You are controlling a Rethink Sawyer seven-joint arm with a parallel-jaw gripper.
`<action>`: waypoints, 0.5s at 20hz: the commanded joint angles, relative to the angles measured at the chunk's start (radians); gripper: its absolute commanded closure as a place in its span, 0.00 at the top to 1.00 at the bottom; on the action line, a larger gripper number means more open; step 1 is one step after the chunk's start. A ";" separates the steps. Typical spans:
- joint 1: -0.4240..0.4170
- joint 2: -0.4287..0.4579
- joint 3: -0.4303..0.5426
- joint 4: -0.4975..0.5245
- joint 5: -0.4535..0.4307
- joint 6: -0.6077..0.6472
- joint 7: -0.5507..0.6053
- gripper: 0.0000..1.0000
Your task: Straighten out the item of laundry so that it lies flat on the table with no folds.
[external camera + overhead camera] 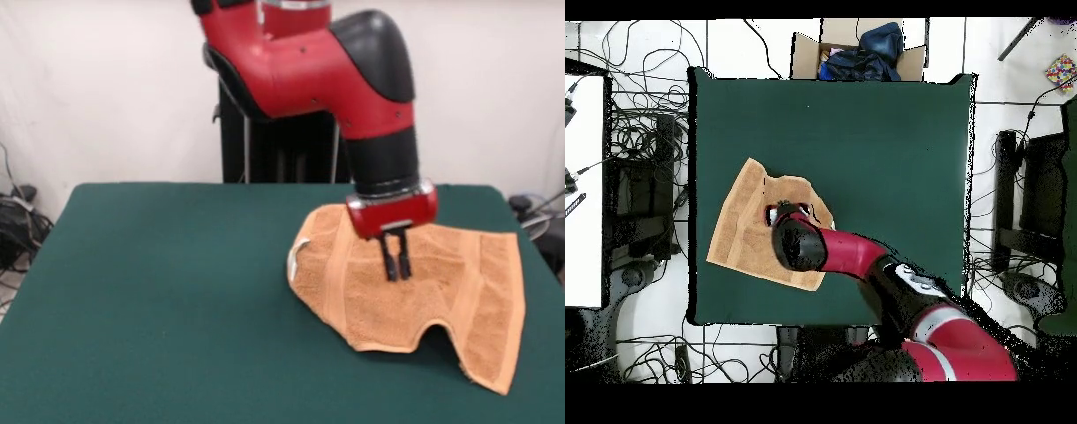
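The item of laundry (459,291) is an orange-tan towel lying rumpled on the right part of the green table (177,291). Its left side is folded over, with a white tag (295,257) at the left edge. A small arch is raised along its front edge. My gripper (397,272) points down at a slant over the towel's middle. Its fingers are close together and their tips are above the cloth. In the overhead view the item of laundry (737,228) lies near the table's (885,140) left edge, and the arm's wrist (797,245) covers part of it and hides the fingers.
The towel's right corner reaches close to the table's right edge in the front view. A cardboard box (855,55) with dark cloth stands beyond the table's top edge in the overhead view. Cables lie on the floor all around.
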 commanded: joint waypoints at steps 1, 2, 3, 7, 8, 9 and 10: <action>0.018 -0.053 -0.121 -0.166 0.044 0.109 0.125 0.00; 0.042 -0.020 -0.166 -0.197 0.052 0.117 0.129 0.00; 0.073 0.017 -0.222 -0.232 0.068 0.128 0.135 0.00; 0.081 0.190 -0.296 -0.351 0.093 0.190 0.126 0.00; 0.079 0.222 -0.305 -0.370 0.088 0.170 0.122 0.00; 0.065 0.244 -0.298 -0.381 0.076 0.164 0.111 0.00; 0.057 0.255 -0.293 -0.385 0.066 0.164 0.103 0.00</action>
